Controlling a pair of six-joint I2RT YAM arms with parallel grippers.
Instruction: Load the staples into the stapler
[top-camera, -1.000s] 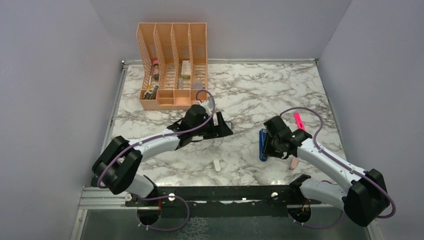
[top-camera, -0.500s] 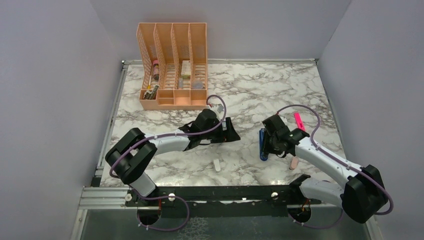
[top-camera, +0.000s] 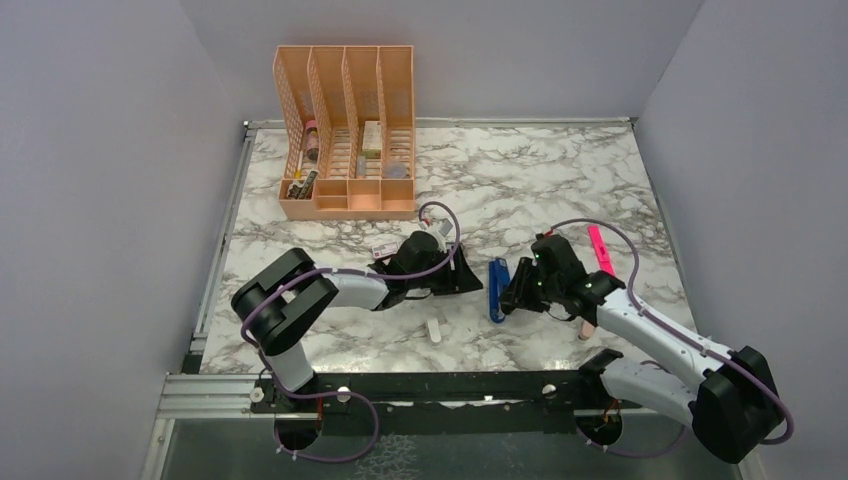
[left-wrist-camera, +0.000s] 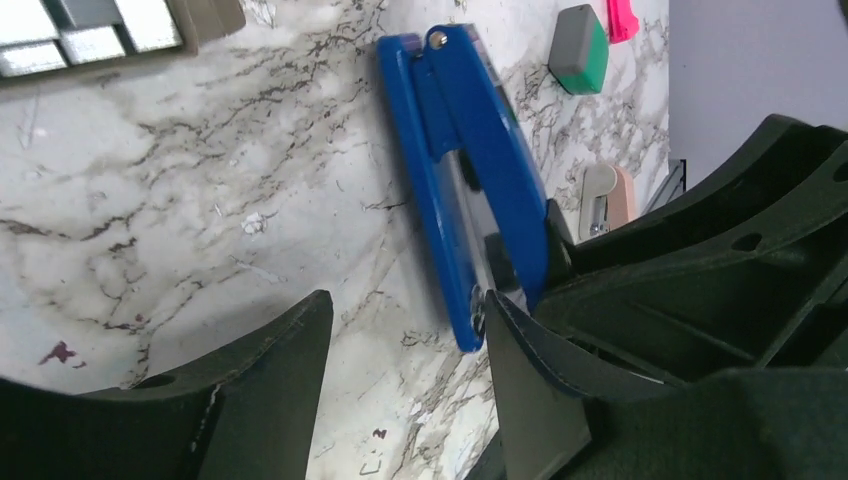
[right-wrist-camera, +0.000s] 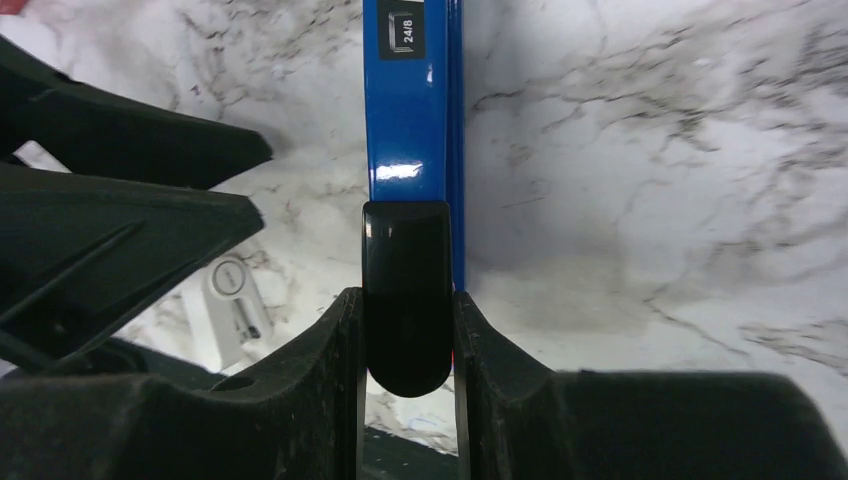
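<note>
The blue stapler (top-camera: 497, 287) lies on the marble between my two grippers, its length running near to far. My right gripper (top-camera: 513, 296) is shut on its black rear end; the right wrist view shows that black end (right-wrist-camera: 405, 300) pinched between both fingers, with the blue body (right-wrist-camera: 410, 100) reaching away. My left gripper (top-camera: 474, 278) stands open just left of the stapler (left-wrist-camera: 470, 170). Its right fingertip (left-wrist-camera: 505, 330) is just short of the stapler, and only bare marble lies between its jaws. The staples (top-camera: 385, 248), a small pink box with a pale label, lie beside my left forearm.
A peach desk organizer (top-camera: 345, 130) stands at the back left. A pink highlighter (top-camera: 598, 248) and a pink eraser (top-camera: 587, 325) lie to the right. A small white item (top-camera: 433, 330) lies near the front. A teal block (left-wrist-camera: 580, 35) sits beyond the stapler.
My right gripper has carried the stapler left toward the table's middle. My left arm has reached right to meet it, narrowing its jaws and uncovering the staples box.
</note>
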